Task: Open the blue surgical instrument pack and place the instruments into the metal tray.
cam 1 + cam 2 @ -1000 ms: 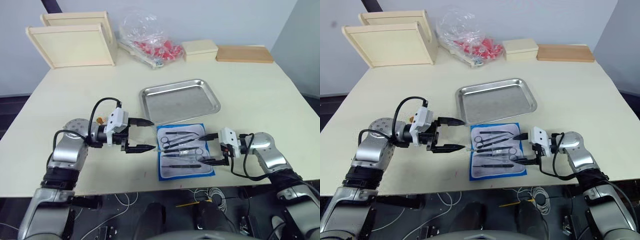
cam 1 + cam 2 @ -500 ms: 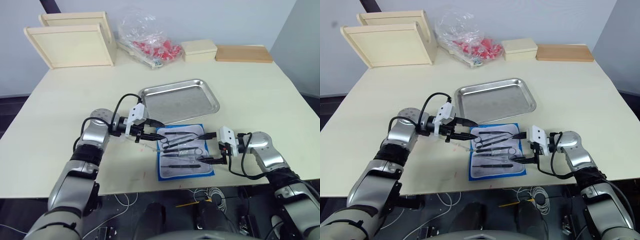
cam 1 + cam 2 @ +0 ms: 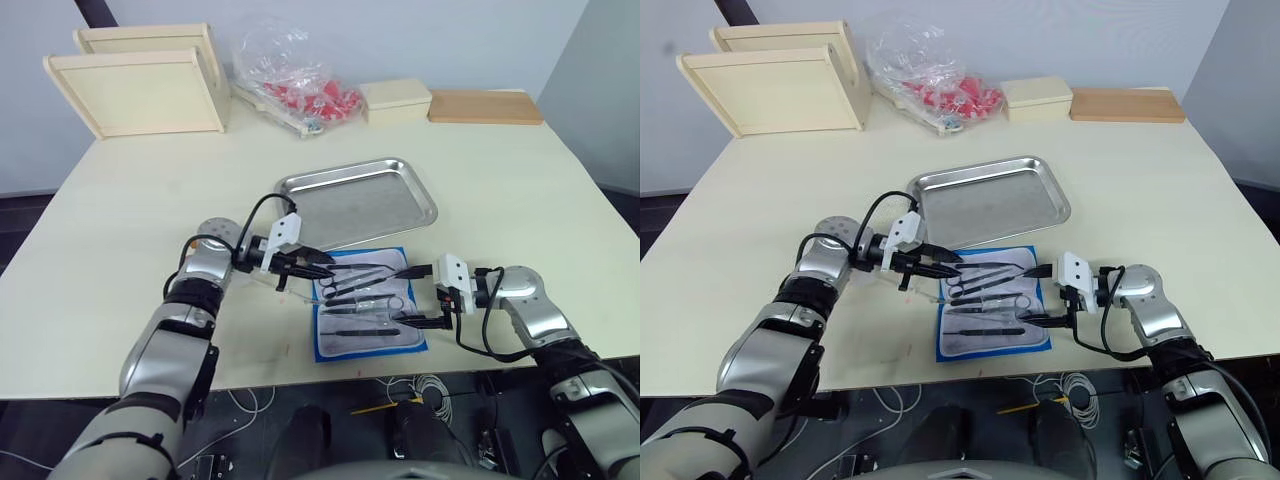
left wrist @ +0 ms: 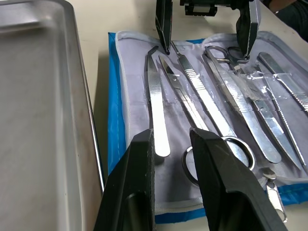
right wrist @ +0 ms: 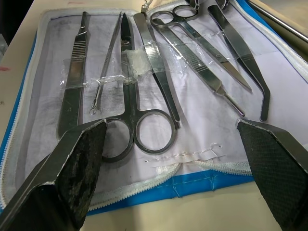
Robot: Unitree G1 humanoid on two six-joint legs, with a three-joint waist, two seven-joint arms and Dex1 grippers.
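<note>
Left eye view showed one pack [image 3: 368,311] lying open and flat on the pale surface [image 3: 520,200], just in front of one tray [image 3: 358,202]. The pack was a blue rectangle with a zip edge and a pale grey-white lining under clear plastic pockets. The instruments [image 5: 144,72] lay side by side in it, slim and dark silver. The right wrist view showed about six of them: a flat scalpel handle, a thin probe, ring-handled scissors, forceps and a bent-tipped tool; an exact count was hard where they overlapped. None lay in the tray, which was shallow, shiny steel with rounded corners and a raised rim.

The left claw [image 3: 318,265] sat at the pack's left edge, between pack and tray. Its two black fingers [image 4: 142,163] stood a narrow gap apart over the lining, near a ring handle and the flat end of a pair of tweezers, gripping nothing. The right claw [image 3: 419,295] was at the pack's right edge, its two textured fingers [image 5: 77,163] spread wide and holding nothing.

At the back of the surface stood two wooden boxes [image 3: 140,85] on edge, one clear bag [image 3: 290,75] of red items, one small pale box [image 3: 397,99] and one flat wooden board [image 3: 485,106].
</note>
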